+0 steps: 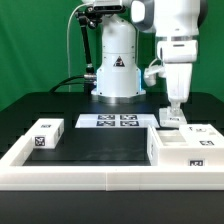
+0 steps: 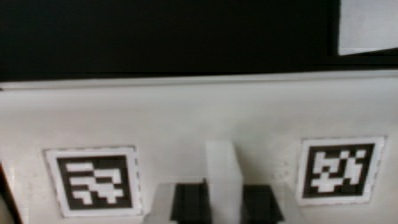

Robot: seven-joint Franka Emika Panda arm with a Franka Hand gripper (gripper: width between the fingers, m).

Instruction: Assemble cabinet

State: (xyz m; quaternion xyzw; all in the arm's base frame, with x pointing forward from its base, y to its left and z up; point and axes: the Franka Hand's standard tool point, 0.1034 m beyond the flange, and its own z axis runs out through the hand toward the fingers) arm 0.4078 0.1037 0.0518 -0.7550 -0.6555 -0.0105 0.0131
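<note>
My gripper [image 1: 172, 107] reaches down at the exterior view's right onto a white cabinet piece [image 1: 172, 119]. This piece stands just behind the larger white boxy body [image 1: 185, 147]. In the wrist view my gripper [image 2: 222, 192] has a dark finger [image 2: 189, 203] on each side of a thin upright white ridge [image 2: 221, 160] of the piece. The fingers lie against the ridge. Two marker tags flank it, one tag [image 2: 91, 181] on one side and another tag [image 2: 340, 167] on the other. A further small white block with a tag [image 1: 45, 135] lies at the exterior view's left.
The marker board [image 1: 115, 121] lies flat in front of the robot's base [image 1: 115, 70]. The long white rim of the table [image 1: 100, 176] runs along the front and turns up at the left. Another tagged white part [image 1: 203, 131] lies at the far right.
</note>
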